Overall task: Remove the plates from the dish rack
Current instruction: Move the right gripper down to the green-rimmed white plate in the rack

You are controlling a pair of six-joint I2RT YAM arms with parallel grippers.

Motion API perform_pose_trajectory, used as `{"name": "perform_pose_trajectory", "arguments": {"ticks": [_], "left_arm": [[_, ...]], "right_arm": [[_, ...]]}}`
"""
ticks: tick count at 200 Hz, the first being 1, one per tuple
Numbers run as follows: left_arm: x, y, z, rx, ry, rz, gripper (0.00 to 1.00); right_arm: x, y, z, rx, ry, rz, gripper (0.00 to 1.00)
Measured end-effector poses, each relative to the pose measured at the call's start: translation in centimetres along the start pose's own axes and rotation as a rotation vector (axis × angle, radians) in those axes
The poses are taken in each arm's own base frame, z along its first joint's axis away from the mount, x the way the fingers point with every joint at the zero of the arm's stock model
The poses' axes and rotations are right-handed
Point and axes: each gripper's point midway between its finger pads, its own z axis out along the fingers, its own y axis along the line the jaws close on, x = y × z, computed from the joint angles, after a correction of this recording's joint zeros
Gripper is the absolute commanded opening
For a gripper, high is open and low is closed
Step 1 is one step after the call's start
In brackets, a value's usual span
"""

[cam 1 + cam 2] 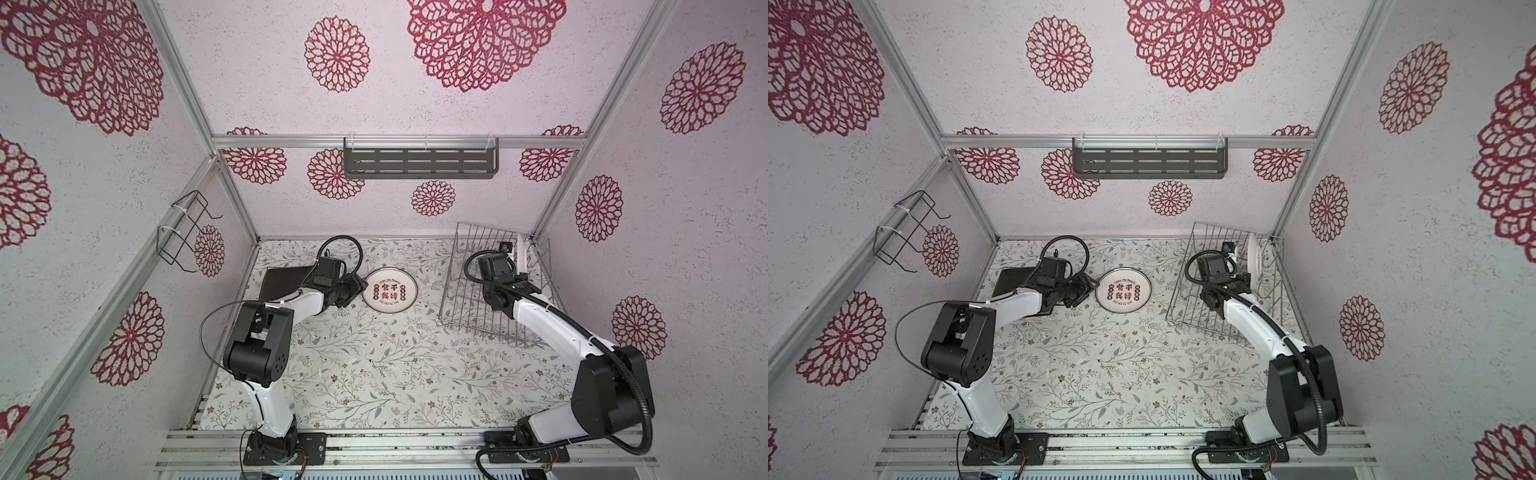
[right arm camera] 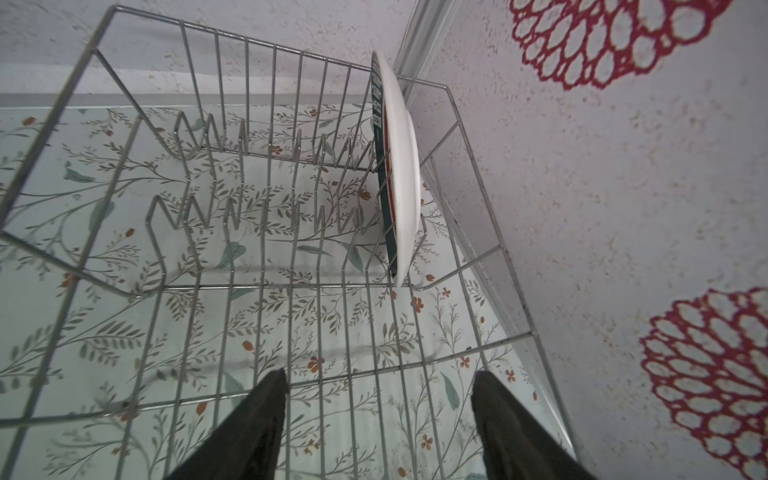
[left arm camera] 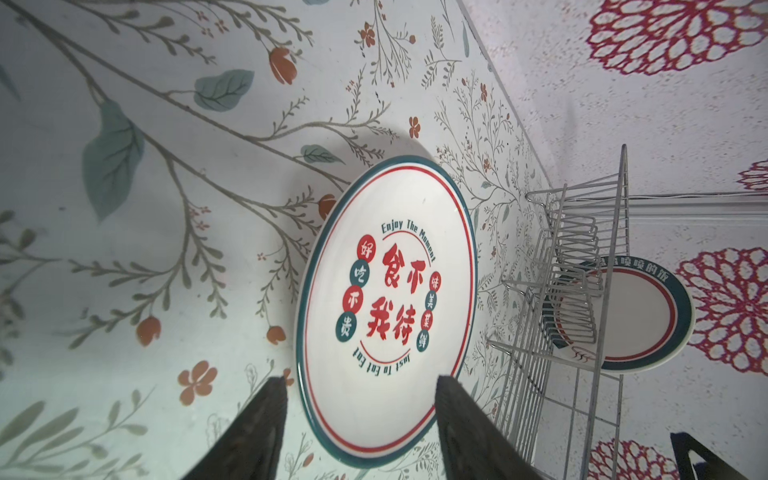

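Observation:
A round white plate with red Chinese characters [image 1: 389, 289] [image 3: 386, 299] lies flat on the flowered table. My left gripper [image 1: 358, 286] [image 3: 361, 380] is open at the plate's near rim, its fingers apart on either side and gripping nothing. A dark square plate [image 1: 280, 282] lies partly under the left arm. The silver dish rack [image 1: 465, 307] [image 2: 266, 286] stands at the back right. A teal-rimmed round plate [image 1: 522, 253] [image 2: 401, 166] [image 3: 640, 320] stands upright in the rack at its end by the right wall. My right gripper [image 2: 380, 374] hangs open over the rack's grid floor, short of that plate.
A dark grey slotted shelf [image 1: 419, 162] hangs on the back wall. A small black wire holder [image 1: 187, 232] is fixed to the left wall. The rack sits close to the right wall and the back corner post [image 2: 419, 37].

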Motion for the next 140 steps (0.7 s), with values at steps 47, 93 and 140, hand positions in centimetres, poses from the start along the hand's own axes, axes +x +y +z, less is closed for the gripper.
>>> {"name": "perform_pose_trajectory", "arguments": {"ticks": [47, 93, 140], "left_arm": [[1.1, -0.8, 0.1, 0.032, 0.037, 0.001, 0.62], [0.9, -1.9, 0.0, 0.057, 0.039, 0.009, 0.63], [1.1, -3.4, 0.0, 0.09, 0.05, 0.022, 0.64]], "right_arm": [[-1.5, 0.4, 3.2, 0.117, -0.028, -0.061, 0.7], [-3.0, 0.6, 6.3, 0.184, -0.025, -0.107, 0.7], [-3.7, 0.8, 9.2, 0.219, -0.014, -0.152, 0.66]]}}
